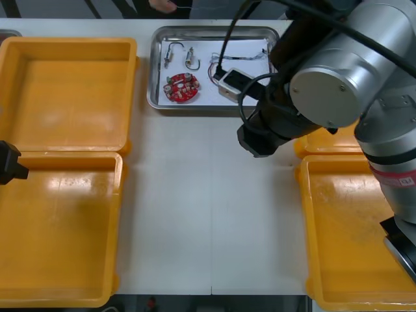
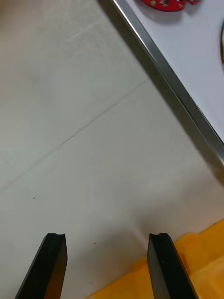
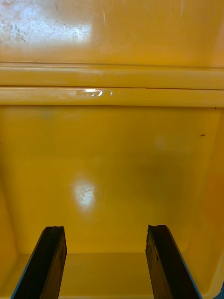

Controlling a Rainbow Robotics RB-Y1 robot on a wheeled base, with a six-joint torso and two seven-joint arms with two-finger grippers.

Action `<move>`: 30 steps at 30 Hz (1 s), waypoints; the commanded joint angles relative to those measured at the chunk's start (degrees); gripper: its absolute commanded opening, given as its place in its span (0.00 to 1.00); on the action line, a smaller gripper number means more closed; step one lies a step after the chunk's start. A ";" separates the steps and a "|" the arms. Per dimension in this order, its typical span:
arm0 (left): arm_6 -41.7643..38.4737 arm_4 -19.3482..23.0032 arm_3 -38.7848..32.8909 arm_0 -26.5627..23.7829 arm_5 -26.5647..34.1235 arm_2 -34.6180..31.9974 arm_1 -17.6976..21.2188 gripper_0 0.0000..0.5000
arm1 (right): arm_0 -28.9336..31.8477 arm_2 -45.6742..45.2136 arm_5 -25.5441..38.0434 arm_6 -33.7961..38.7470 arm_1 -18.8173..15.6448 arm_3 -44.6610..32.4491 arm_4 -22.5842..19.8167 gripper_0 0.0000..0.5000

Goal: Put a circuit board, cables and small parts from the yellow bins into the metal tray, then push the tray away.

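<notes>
Between the wide-spread fingers of the right gripper (image 2: 107, 237), bare table (image 2: 84, 140) is being framed. Just beyond them the loaded tray (image 2: 179, 91) is being faced. It is probably stiff, light and slippery, best pushed at its near rim. The left gripper (image 3: 105, 229), equally wide, is being held over a bin (image 3: 112, 154).

4 bins (image 1: 65, 91), 1 tray (image 1: 153, 71), 1 circuit board (image 1: 181, 88), 2 metal parts (image 1: 170, 53)
</notes>
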State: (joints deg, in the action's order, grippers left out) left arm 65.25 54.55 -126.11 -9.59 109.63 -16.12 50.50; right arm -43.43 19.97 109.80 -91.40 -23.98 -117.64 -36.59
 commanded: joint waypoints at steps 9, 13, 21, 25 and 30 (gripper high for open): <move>2.86 -0.49 -1.68 1.15 0.37 -1.81 2.49 1.00 | 15.22 -7.93 0.20 15.38 -7.75 -15.08 -0.77 1.00; 2.86 -0.49 -1.68 1.15 0.37 -1.81 2.49 1.00 | 18.91 -12.41 0.20 18.89 -9.68 -15.95 -5.51 1.00; 2.86 -0.49 -1.68 1.15 0.37 -1.81 2.49 1.00 | 24.09 -19.44 0.20 19.59 -13.29 -15.95 -9.29 1.00; 2.86 -0.49 -1.68 1.15 0.37 -1.81 2.49 1.00 | 26.47 -23.14 0.20 19.59 -14.78 -15.78 -9.29 1.00; 2.86 -0.49 -1.68 1.15 0.37 -1.81 2.49 1.00 | 29.37 -28.06 0.20 20.03 -15.40 -14.20 -11.22 1.00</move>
State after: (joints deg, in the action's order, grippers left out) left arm 65.25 54.54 -126.14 -9.58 109.63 -16.12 50.51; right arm -16.49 -3.41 109.82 -72.30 -37.31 -131.64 -45.94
